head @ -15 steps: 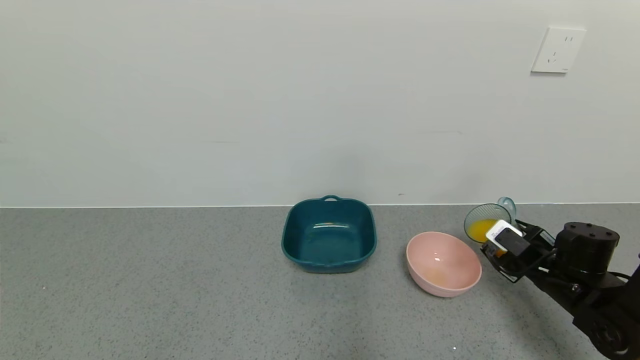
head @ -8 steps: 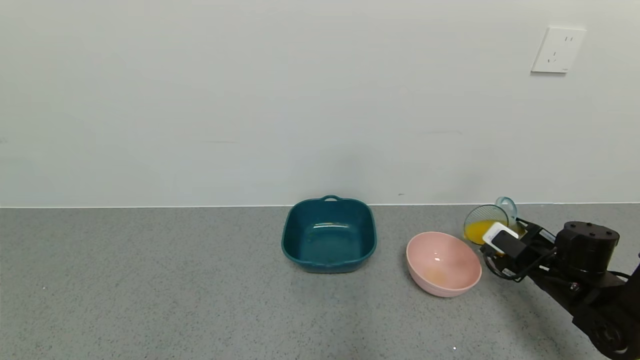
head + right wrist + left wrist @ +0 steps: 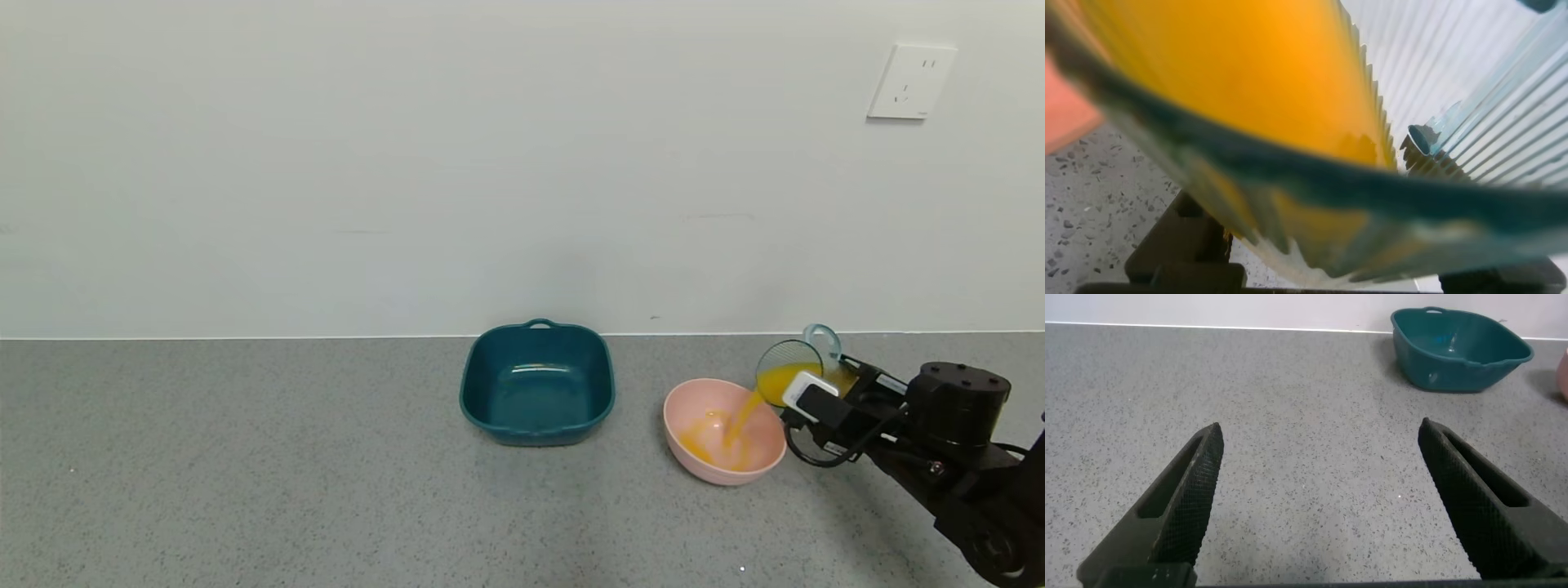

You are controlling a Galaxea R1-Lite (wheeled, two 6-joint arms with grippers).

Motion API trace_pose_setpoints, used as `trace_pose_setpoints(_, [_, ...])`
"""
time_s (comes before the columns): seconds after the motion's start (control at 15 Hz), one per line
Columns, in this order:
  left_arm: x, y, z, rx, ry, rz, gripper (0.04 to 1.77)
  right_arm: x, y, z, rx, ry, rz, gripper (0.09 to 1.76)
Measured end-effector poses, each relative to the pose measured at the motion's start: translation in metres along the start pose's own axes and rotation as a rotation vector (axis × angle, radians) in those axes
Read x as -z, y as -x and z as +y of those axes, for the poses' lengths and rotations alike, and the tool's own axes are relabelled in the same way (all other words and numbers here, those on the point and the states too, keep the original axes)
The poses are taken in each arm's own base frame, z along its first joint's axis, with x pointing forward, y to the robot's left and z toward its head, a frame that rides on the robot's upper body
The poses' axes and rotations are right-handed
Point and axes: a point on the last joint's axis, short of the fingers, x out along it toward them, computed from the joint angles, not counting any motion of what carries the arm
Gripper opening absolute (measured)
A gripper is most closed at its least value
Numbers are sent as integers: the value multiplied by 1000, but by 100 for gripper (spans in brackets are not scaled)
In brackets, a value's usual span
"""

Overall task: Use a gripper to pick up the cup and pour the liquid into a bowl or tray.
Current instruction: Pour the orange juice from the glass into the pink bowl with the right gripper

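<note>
My right gripper [image 3: 820, 390] is shut on the ribbed blue-grey cup [image 3: 790, 362] and holds it tipped over the right rim of the pale pink bowl [image 3: 767, 467]. Orange-yellow liquid [image 3: 741, 420] streams from the cup's lip into the bowl and pools inside it. The right wrist view is filled by the tilted cup [image 3: 1470, 131] with liquid [image 3: 1249, 73] in it; the bowl's edge [image 3: 1061, 114] shows at one side. My left gripper [image 3: 1319, 498] is open and empty over bare countertop, out of the head view.
A dark teal square tray [image 3: 536, 381] stands left of the bowl near the wall, and shows in the left wrist view [image 3: 1458, 349]. The grey speckled countertop [image 3: 245, 474] stretches left. A wall socket [image 3: 911, 81] is on the wall at upper right.
The right gripper has tipped the cup further toward the bowl. Liquid that stayed in the cup now pours out and gathers in the bowl.
</note>
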Motion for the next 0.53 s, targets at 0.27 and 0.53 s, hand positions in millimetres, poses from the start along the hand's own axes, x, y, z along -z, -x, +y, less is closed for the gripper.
trace_pose_setpoints(0.27, [0,0,0,0,0,0,172,0,-1,1,-2,52,1,133])
trace_pose_setpoints(0.53, [0,0,0,0,0,0,172,0,-2,0,2,88,-2,133])
